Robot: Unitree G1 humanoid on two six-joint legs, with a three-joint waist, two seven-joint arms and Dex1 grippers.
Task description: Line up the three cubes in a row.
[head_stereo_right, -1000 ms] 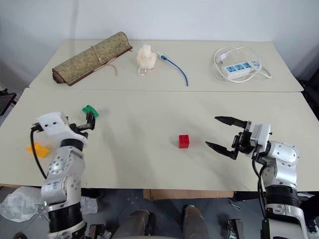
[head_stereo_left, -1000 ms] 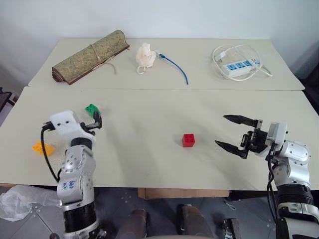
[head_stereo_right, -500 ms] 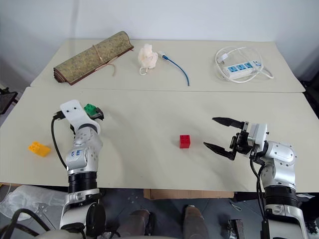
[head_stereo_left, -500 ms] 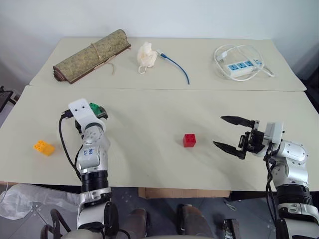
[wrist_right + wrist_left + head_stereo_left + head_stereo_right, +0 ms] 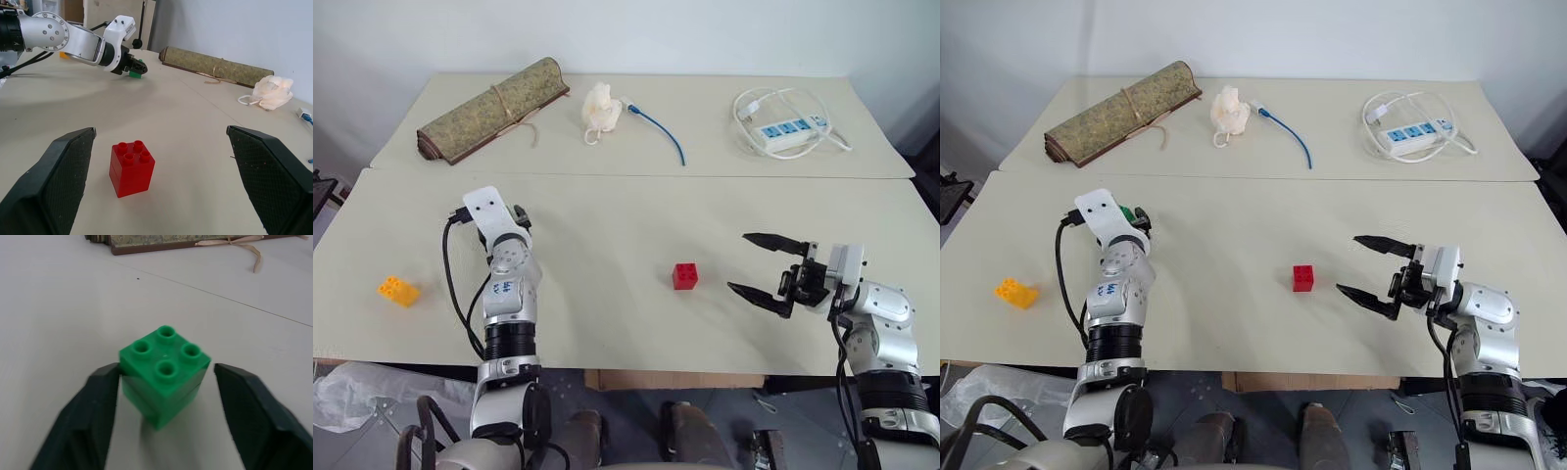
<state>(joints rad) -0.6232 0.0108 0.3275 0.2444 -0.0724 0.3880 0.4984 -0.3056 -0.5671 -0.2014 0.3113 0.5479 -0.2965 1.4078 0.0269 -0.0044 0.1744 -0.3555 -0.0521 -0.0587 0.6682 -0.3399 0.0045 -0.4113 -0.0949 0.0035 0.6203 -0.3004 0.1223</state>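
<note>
Left fingers (image 5: 102, 396) flank green cube (image 5: 165, 373), perhaps touching | cubes: three

Bare table (image 5: 607, 304) lies between green cube (image 5: 165, 374) and red cube (image 5: 684, 276).

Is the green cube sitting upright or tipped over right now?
Upright. The green cube rests flat on the table with its four studs facing up, between the left gripper fingers.
</note>
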